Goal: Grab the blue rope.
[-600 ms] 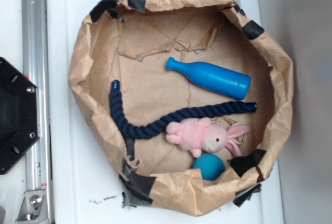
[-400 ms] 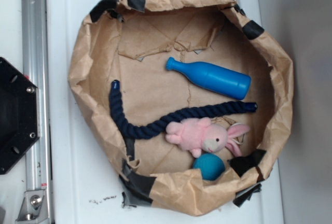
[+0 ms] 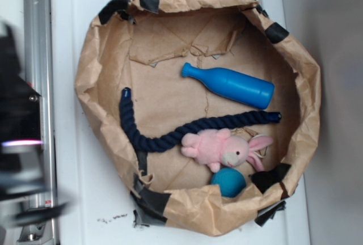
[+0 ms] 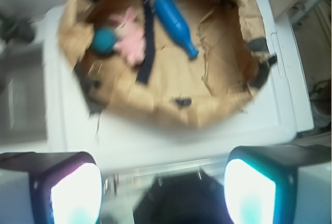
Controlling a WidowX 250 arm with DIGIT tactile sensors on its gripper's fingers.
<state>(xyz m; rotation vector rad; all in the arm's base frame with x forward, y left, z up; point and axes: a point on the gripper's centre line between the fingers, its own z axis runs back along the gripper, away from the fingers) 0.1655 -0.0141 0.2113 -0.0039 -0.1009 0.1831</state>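
The blue rope (image 3: 170, 134) lies curved across the floor of the brown paper basin (image 3: 102, 58), from its left wall round to the right end under the bottle. In the wrist view the blue rope (image 4: 147, 47) is a dark strip far ahead. My gripper (image 4: 163, 193) is open, its two glowing fingers wide apart with nothing between them, well short of the basin and over the black robot base. In the exterior view my arm shows only as a dark blur (image 3: 20, 160) at the left edge.
A bright blue plastic bottle (image 3: 229, 84) lies above the rope. A pink plush bunny (image 3: 224, 148) rests against the rope's middle, with a teal ball (image 3: 228, 181) below it. The basin's tall crumpled paper walls ring everything. A metal rail (image 3: 37, 41) runs along the left.
My arm has swept into the exterior view at the left edge as a dark blur over the black base. The rope and other objects have not moved.
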